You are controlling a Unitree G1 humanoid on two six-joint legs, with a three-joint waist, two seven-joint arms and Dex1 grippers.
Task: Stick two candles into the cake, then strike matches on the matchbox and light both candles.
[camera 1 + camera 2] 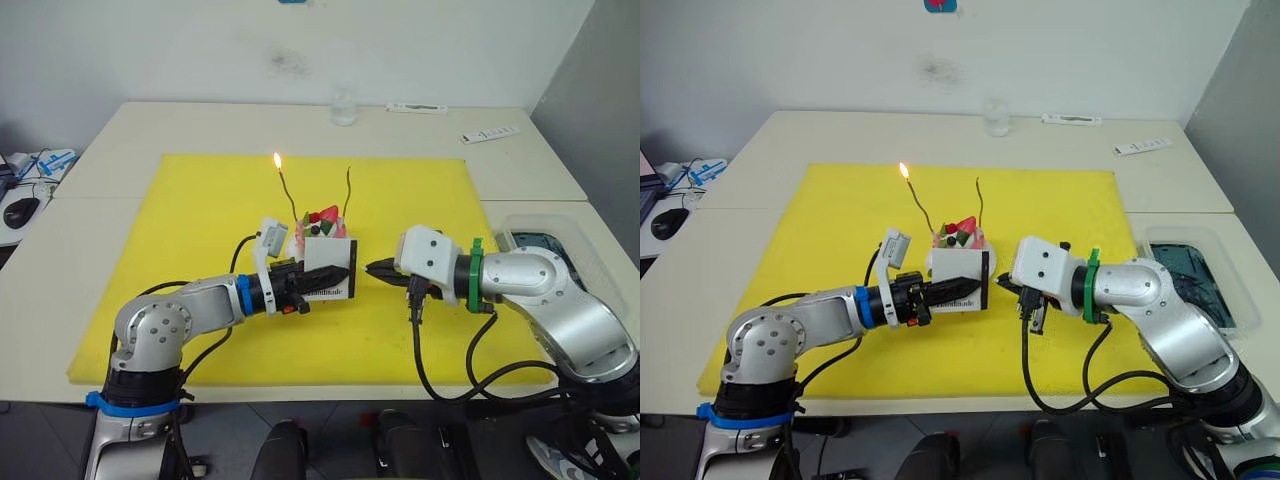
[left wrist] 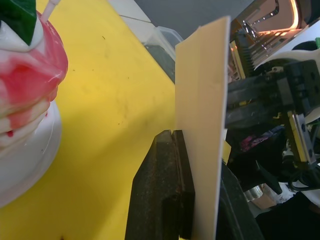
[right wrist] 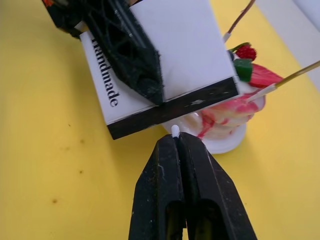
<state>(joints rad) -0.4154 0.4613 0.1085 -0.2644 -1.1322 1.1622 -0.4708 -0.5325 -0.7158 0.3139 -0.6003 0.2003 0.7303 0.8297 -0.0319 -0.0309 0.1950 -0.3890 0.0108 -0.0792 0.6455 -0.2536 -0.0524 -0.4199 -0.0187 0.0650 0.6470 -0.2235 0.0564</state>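
Striking the second match looks like the step in hand: the left end effector (image 1: pixel 335 274) clamps the matchbox (image 3: pixel 165 75) upright just before the cake (image 1: pixel 321 228), while the right end effector (image 3: pixel 175 142), closed on a white-tipped match (image 3: pixel 175 131), sits just beside the black strip. One candle (image 1: pixel 286 190) burns and the other candle (image 1: pixel 347 190) is unlit, so the next move calls for a firm drag along the strip, then a careful lift to that wick.

The matchbox (image 3: pixel 165 75) looks like smooth matt white card, with a rougher, scuffed black strip (image 3: pixel 175 111) along one edge. The cake (image 2: pixel 25 85) shines glossy pink and cream, like glazed plastic, on a smooth glossy white plate (image 2: pixel 30 160), and the yellow mat (image 1: pixel 200 200) is matt and faintly speckled. Both grippers' fingers (image 3: pixel 192 170) are matt black with a coarse, grainy, worn surface, while the arm shells (image 1: pixel 560 300) gleam like brushed silver metal.
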